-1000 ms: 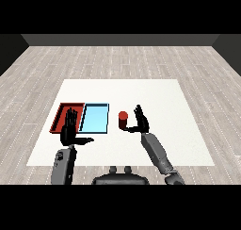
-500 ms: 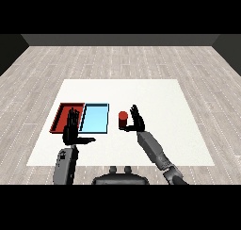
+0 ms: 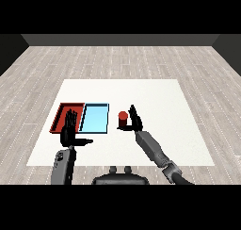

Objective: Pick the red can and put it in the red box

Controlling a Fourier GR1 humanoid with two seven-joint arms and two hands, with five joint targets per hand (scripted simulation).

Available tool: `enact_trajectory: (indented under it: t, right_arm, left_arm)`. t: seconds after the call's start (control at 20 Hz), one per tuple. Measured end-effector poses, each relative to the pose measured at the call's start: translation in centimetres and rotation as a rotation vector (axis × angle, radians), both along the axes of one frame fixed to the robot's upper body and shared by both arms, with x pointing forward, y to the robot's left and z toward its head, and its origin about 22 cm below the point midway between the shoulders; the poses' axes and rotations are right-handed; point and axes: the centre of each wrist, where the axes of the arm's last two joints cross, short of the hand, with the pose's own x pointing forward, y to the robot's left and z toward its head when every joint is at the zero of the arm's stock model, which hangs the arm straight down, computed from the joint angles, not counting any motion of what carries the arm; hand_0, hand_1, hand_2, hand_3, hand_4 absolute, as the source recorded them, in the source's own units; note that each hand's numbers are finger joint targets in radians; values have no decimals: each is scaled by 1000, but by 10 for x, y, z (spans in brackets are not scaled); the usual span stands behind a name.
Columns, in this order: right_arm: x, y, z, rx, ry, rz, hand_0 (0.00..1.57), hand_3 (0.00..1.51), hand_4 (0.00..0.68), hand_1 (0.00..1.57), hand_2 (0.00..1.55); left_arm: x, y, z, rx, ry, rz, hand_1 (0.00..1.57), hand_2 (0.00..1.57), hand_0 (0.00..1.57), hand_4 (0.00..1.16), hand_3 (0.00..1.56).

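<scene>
Right hand [image 3: 135, 120] sits just right of the red can [image 3: 123, 119], fingers straight and upright, thumb reaching toward the can; nothing is curled round it yet, so the hand reads as open. Whether any finger touches the can cannot be told.

Going from largest to smallest: the white table [image 3: 155, 97] is a flat, matte, square sheet over a pale wood-plank floor [image 3: 117, 59]. On its left half lie 2 shallow rectangular trays side by side, the red tray [image 3: 62, 112] at far left and the light blue tray [image 3: 94, 119] touching its right edge; both have thin raised rims and flat floors. The red can stands upright on the table, right of the blue tray and apart from it, a short smooth cylinder with a rounded red top and darker side. The left hand [image 3: 69, 130] hovers over the near part of the red tray, fingers straight, thumb out sideways, holding nothing.

The step in hand looks like the grasp. To do it well, the right hand should probably close round the can's middle with thumb and fingers on opposite sides, keeping it upright, since a smooth cylinder may tip or roll if nudged. The carry then has to cross the blue tray, and the left hand may need to clear the red one.
</scene>
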Motion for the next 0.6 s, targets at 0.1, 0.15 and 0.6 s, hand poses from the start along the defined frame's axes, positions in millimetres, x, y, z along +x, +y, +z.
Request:
enact_trajectory:
  t: [0.1, 0.15, 0.6]
  right_arm:
    - [1, 3, -3, -2, 2, -7, 0, 0, 0, 0, 0]
    - [2, 5, -4, 1, 2, -2, 0, 0, 0, 0, 0]
    - [10, 7, -7, -8, 10, 11, 0, 0, 0, 0, 0]
  left_arm:
    - [0, 0, -1, 1, 2, 1, 0, 0, 0, 0, 0]
    - [-1, -2, -2, 3, 3, 1, 0, 0, 0, 0, 0]
    - [2, -5, 0, 1, 1, 0, 0, 0, 0, 0, 0]
